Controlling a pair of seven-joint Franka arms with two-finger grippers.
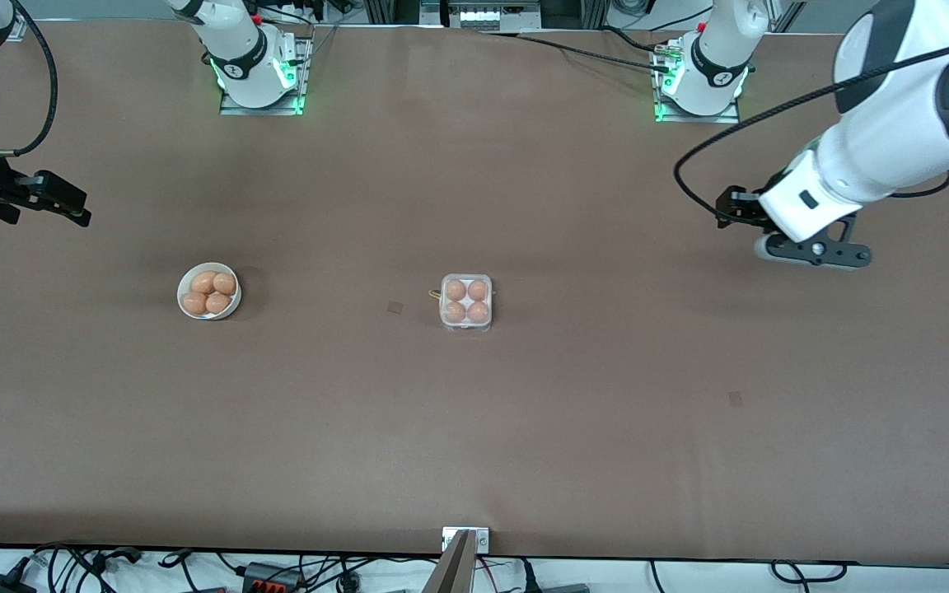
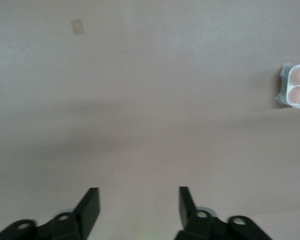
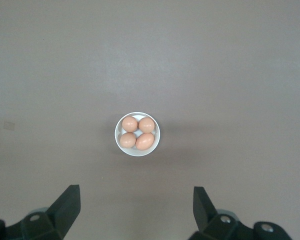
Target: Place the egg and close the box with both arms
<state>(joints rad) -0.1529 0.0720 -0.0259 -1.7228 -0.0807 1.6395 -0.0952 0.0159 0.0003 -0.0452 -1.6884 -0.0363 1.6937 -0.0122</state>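
The clear box (image 1: 465, 324) sits at the table's middle with a tan egg (image 1: 455, 290) in each cell, and its lid looks down over them. One end of the box shows in the left wrist view (image 2: 285, 84). My left gripper (image 1: 723, 210) hangs open and empty over bare table toward the left arm's end, far from the box. Its fingers (image 2: 90, 202) stand wide apart. My right gripper (image 1: 79, 210) hangs open and empty over the right arm's end of the table. Its fingers (image 3: 70, 200) stand well clear of the white bowl.
A round white bowl (image 1: 181, 290) with several tan eggs stands toward the right arm's end; it also shows in the right wrist view (image 3: 117, 135). A small yellowish wire (image 1: 433, 292) lies beside the box. A metal bracket (image 1: 465, 539) sits at the table's near edge.
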